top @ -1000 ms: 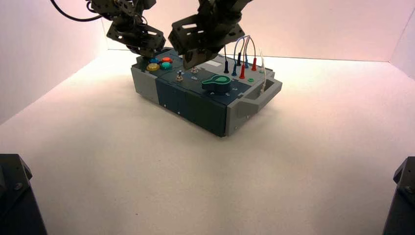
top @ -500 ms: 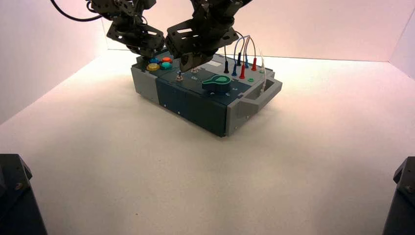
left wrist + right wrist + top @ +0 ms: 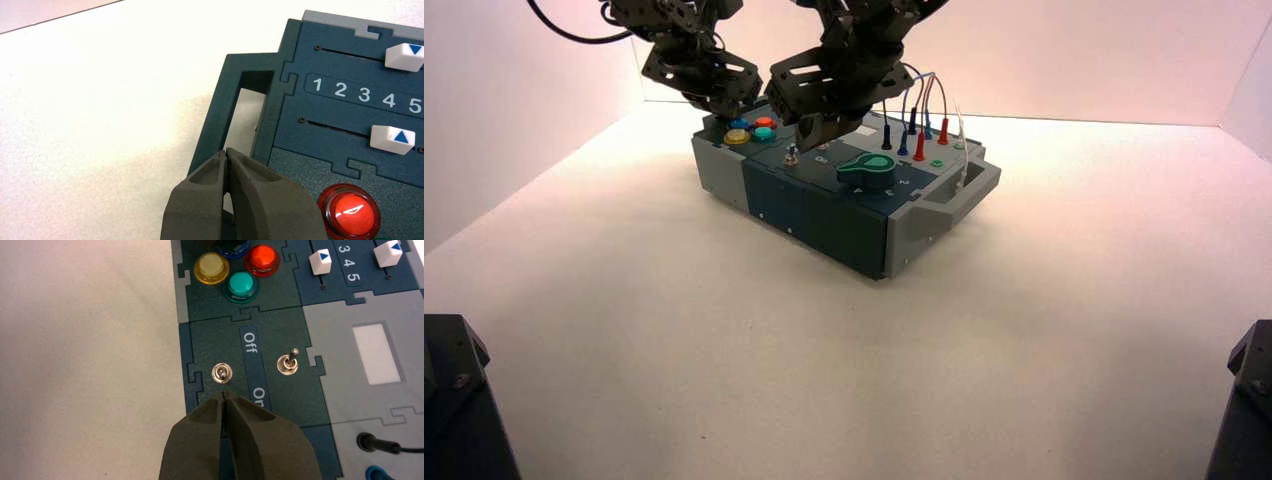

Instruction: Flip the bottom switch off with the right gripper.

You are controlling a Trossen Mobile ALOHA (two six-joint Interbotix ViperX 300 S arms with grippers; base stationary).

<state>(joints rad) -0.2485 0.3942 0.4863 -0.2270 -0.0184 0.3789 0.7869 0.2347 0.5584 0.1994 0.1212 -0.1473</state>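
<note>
The bottom switch [image 3: 221,373], a tiny silver toggle beside the Off and On lettering, stands near the box's front edge [image 3: 791,155]. Its lever points almost straight at the camera in the right wrist view. My right gripper [image 3: 224,394] is shut, its tips just short of that toggle on the On side, and nothing is held. In the high view the right gripper [image 3: 810,140] hangs low over the switches. The twin toggle [image 3: 288,364] leans toward Off. My left gripper [image 3: 226,152] is shut and idle over the box's handle [image 3: 225,115] at the far left corner.
The grey and dark blue box [image 3: 824,215] sits turned on the white table. It carries coloured buttons [image 3: 751,131], a green knob [image 3: 869,170], plugged wires [image 3: 919,140] and two white sliders [image 3: 404,56]. White walls enclose the table.
My right gripper has come slightly left and lower over the switches, closer to the bottom switch. The left arm has not moved.
</note>
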